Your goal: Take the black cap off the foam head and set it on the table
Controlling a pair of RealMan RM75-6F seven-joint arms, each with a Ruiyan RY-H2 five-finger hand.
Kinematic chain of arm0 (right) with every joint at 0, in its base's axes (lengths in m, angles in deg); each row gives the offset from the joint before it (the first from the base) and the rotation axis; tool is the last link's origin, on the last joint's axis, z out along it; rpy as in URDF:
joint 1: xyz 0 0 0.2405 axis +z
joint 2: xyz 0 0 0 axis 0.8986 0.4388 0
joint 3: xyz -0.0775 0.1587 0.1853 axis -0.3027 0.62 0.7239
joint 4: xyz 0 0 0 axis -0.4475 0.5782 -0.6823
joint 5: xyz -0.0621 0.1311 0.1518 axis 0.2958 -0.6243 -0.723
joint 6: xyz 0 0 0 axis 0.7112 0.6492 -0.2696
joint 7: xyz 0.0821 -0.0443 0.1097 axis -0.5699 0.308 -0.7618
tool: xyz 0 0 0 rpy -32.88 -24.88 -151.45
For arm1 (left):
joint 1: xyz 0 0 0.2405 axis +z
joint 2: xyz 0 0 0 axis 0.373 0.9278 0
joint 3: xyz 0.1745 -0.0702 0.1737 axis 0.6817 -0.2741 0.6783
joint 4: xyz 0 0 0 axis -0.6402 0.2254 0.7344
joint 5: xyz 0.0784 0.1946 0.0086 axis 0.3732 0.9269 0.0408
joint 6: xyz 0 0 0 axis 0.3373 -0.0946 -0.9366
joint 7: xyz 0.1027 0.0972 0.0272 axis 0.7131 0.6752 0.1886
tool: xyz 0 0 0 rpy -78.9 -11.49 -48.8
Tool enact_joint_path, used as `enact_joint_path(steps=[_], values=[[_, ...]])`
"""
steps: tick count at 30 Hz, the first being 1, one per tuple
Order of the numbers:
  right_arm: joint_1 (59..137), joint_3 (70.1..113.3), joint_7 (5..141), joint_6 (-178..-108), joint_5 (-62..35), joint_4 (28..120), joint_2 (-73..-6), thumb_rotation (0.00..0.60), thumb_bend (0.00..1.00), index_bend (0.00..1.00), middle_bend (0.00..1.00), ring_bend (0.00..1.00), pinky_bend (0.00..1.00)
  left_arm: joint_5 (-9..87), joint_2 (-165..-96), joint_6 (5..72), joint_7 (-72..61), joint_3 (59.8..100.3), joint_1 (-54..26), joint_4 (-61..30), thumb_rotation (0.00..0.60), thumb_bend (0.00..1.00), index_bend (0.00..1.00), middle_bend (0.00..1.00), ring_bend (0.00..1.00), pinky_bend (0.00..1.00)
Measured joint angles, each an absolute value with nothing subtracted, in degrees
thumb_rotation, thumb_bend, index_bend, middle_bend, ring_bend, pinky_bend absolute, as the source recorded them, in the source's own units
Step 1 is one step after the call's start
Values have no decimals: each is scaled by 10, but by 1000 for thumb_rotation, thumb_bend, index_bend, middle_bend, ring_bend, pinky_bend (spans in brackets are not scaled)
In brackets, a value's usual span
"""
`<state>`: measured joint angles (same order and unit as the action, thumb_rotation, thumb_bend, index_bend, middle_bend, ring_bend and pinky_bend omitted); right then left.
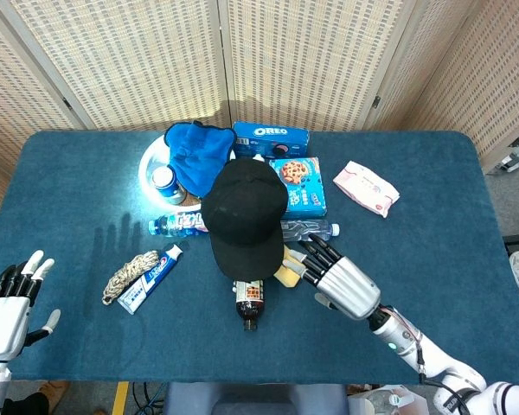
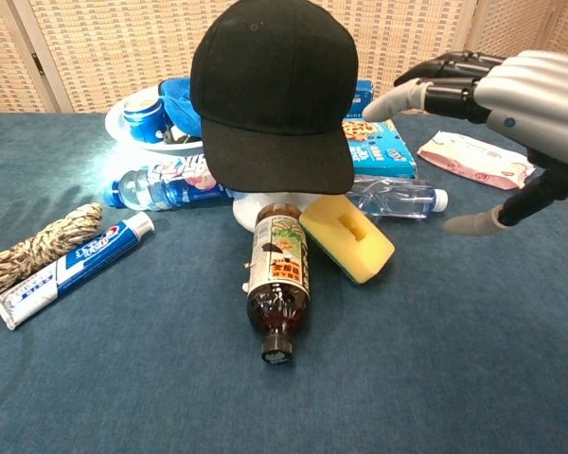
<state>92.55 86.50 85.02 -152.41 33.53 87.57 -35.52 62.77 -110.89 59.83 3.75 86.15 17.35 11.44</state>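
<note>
Woven screens stand behind a blue-covered table [image 1: 78, 173] crowded with goods. At its middle the black cap [image 1: 242, 216] sits on the foam head [image 2: 256, 210], of which only the white base shows under the brim in the chest view. Just right of the cap the right hand [image 1: 333, 277] hovers with fingers spread and holding nothing, its fingertips [image 1: 311, 251] above the yellow sponge [image 2: 346, 236] and close to the brim, not touching it as far as can be seen. The left hand [image 1: 9, 303] waits at the near left edge, fingers apart and empty. Nothing of the task looks done yet: gripping the cap, lifting it off and setting it down all remain.
</note>
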Motion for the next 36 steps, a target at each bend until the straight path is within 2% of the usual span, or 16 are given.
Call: enact_joint_path(steps=[8, 36], values=[[958, 871, 849, -1549, 358, 820, -407, 600, 0, 191, 178, 74, 94, 625, -1110, 593, 42, 860, 170, 115, 600, 293, 0, 0, 0, 0], [1065, 882, 843, -1538, 352, 666, -525, 600, 0, 191, 178, 73, 94, 613, -1108, 585, 36, 855, 165, 107, 600, 293, 0, 0, 0, 0]])
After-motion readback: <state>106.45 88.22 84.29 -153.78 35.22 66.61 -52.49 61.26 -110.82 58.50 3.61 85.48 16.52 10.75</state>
